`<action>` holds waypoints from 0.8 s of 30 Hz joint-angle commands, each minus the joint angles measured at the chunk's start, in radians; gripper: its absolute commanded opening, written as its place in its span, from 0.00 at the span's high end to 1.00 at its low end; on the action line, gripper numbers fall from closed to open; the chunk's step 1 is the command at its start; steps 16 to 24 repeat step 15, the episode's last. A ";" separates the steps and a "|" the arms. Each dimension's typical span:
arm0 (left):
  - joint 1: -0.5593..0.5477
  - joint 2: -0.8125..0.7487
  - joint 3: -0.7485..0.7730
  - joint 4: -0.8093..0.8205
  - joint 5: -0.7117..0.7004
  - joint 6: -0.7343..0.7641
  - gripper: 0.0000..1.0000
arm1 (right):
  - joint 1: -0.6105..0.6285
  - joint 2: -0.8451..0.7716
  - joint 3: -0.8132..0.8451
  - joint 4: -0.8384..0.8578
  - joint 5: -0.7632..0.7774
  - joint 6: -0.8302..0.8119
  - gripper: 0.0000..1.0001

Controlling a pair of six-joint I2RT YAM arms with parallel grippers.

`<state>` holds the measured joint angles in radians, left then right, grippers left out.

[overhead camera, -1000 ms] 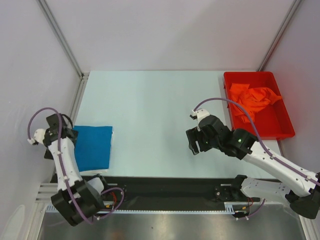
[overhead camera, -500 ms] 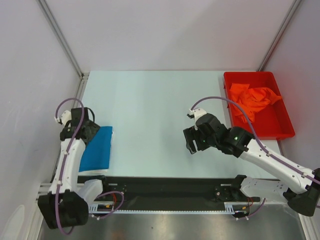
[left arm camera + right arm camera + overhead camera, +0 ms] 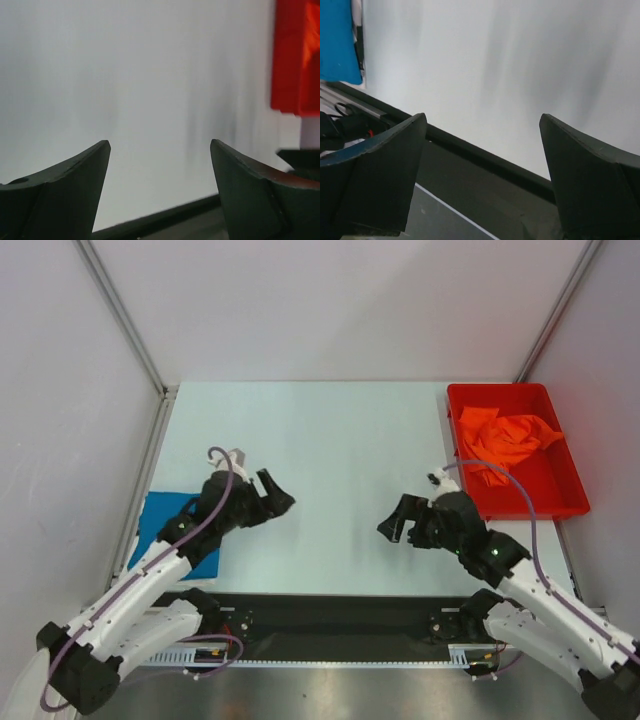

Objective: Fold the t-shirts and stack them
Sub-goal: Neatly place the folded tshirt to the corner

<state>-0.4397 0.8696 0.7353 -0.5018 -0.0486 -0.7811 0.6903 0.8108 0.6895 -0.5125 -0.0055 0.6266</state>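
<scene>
counted: folded bright blue cloth t-shirt [image 3: 158, 518] 1 | crumpled orange cloth t-shirt [image 3: 505, 440] 1 | rigid red plastic bin [image 3: 555, 492] 1 | white robot arms [image 3: 140, 585] 2

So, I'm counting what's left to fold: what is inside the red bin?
A crumpled orange t-shirt lies in the red bin, toward its far end; the near end shows bare floor. Whether another shirt lies beneath the orange one cannot be seen.

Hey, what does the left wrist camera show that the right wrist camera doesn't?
Only the left wrist view shows the red bin, at its right edge. Only the right wrist view shows the blue t-shirt, in its upper left corner. Both show the pale table, a dark strip along its edge, and their own gripper: the left gripper and the right gripper are open with nothing between the fingers.
</scene>
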 commanded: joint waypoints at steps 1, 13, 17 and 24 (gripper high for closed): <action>-0.186 -0.066 -0.056 0.186 0.012 -0.082 0.13 | -0.054 -0.212 -0.143 0.190 -0.044 0.277 0.00; -0.447 -0.820 -0.600 0.425 0.027 -0.380 0.04 | -0.049 -0.754 -0.469 -0.026 -0.037 0.555 0.00; -0.447 -1.015 -0.638 0.393 0.050 -0.397 0.00 | -0.041 -0.755 -0.467 0.041 -0.095 0.467 0.00; -0.447 -1.015 -0.638 0.393 0.050 -0.397 0.00 | -0.041 -0.755 -0.467 0.041 -0.095 0.467 0.00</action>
